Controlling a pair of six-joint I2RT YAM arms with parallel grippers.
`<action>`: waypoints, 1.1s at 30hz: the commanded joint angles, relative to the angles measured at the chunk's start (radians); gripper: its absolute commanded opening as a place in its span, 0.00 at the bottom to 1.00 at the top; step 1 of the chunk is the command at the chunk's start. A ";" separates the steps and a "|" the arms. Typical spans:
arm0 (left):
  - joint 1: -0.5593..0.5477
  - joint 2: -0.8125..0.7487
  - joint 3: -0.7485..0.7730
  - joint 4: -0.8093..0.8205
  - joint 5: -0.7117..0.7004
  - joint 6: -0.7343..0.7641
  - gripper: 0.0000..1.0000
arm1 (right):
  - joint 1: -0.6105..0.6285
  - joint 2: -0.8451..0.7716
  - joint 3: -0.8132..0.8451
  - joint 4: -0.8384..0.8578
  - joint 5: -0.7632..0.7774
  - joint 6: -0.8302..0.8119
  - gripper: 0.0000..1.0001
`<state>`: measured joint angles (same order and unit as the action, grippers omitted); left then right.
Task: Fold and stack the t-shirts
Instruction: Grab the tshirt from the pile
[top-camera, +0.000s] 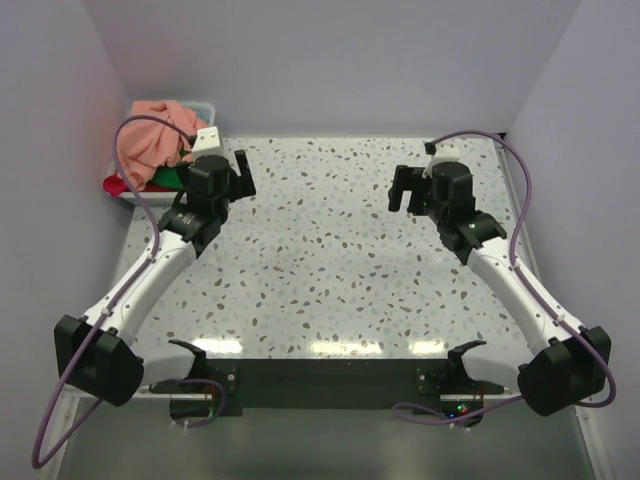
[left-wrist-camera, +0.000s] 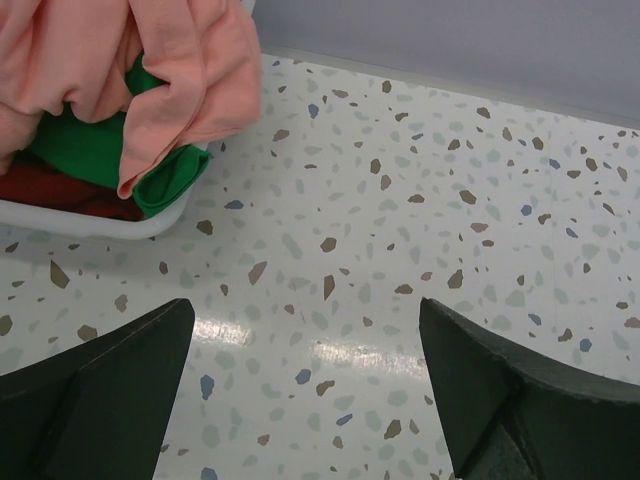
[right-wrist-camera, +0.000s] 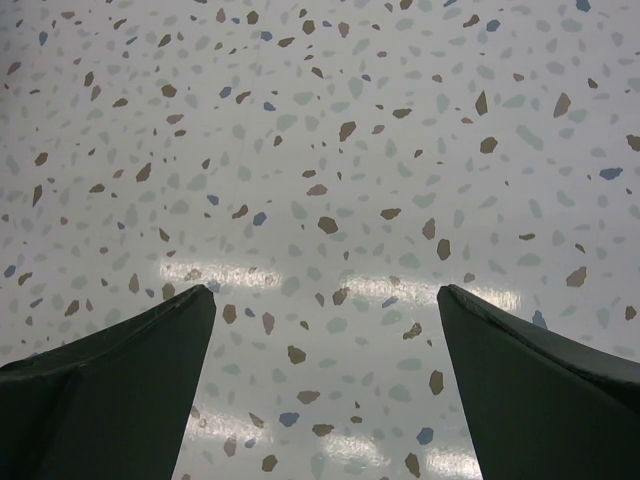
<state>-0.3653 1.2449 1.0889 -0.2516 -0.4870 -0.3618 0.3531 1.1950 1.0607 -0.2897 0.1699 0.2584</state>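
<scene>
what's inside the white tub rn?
The salmon-pink shirt lies on top, spilling over the rim of the white tub. The green shirt is beneath it and the dark red shirt is lowest. The tub's floor and anything under them are covered.

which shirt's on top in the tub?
The pink shirt: it drapes over the green shirt and the red shirt, which show only beneath it, and it spills over the tub rim.
</scene>
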 joint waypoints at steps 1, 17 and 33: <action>-0.007 -0.007 0.025 0.041 -0.057 0.037 1.00 | 0.004 -0.011 0.027 0.011 0.019 -0.005 0.99; 0.176 0.353 0.427 -0.074 -0.093 -0.057 0.58 | 0.007 0.063 0.024 0.058 0.005 0.016 0.99; 0.359 0.732 0.739 -0.025 -0.064 -0.082 0.67 | 0.014 0.241 0.058 0.124 -0.020 0.068 0.99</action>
<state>-0.0277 1.9335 1.7241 -0.3283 -0.5579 -0.4458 0.3561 1.4097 1.0618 -0.2161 0.1635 0.3004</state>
